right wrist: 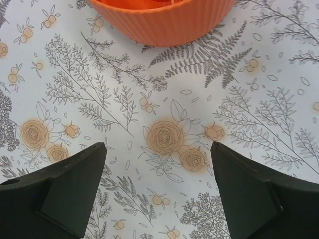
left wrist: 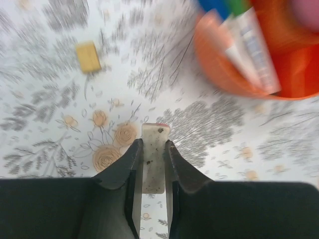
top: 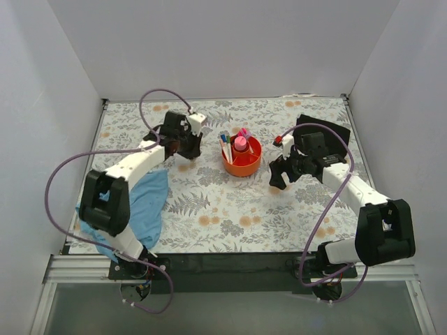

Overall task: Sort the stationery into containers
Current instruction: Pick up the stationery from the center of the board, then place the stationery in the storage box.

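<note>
The orange organizer (top: 242, 162) stands at the table's middle, holding white pens (top: 225, 144) and a pink piece (top: 240, 144) in its central cup. In the left wrist view its rim (left wrist: 219, 69) and the white pens (left wrist: 254, 50) lie at the upper right, blurred. My left gripper (top: 186, 151) (left wrist: 153, 145) is left of the organizer, shut on a small whitish flat block (left wrist: 153, 167) with a reddish far edge, held above the table. A small tan block (left wrist: 88, 56) lies on the cloth farther off. My right gripper (top: 278, 178) (right wrist: 157, 149) is open and empty, just right of the organizer (right wrist: 164, 25).
A large blue cloth (top: 143, 206) lies at the left under the left arm. A black object (top: 328, 129) sits at the back right behind the right arm, with a small red thing (top: 278, 142) on the right gripper's camera. White walls enclose the floral table cover (top: 230, 209).
</note>
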You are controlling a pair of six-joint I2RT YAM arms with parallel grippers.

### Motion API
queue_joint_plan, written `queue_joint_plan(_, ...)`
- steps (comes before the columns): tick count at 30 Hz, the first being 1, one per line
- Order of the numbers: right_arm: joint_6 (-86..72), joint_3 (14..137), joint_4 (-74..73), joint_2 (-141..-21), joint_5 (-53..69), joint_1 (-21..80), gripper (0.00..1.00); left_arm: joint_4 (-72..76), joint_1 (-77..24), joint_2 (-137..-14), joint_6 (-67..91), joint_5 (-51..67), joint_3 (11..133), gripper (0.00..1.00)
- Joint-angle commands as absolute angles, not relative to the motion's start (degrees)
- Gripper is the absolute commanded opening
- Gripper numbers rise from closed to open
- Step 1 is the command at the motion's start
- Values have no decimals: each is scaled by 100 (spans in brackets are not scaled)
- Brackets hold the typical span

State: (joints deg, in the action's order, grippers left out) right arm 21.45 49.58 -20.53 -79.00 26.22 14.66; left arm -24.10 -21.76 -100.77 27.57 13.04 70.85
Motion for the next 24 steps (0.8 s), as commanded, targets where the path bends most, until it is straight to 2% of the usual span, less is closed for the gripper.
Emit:
queue_joint_plan(1,2197,4764,-2127,-7568,2531,1275,95,-1193,-2188,-8169,3618,2071,6874,0)
queue_joint_plan(5,2241,4641,-2179,-7427,2400,1187,95,997,-2487,-7761,4322,2363,5689,0)
queue_joint_plan(10,2303,4614,-2259,-7313,2303,1160,94,4271,-2899,-8103,4623,2514,4360,0)
queue_joint_plan(24,2101,4140,-2285,-6618,2250,1020,94,4887,-3401,-9149,4790,2821,4781,0)
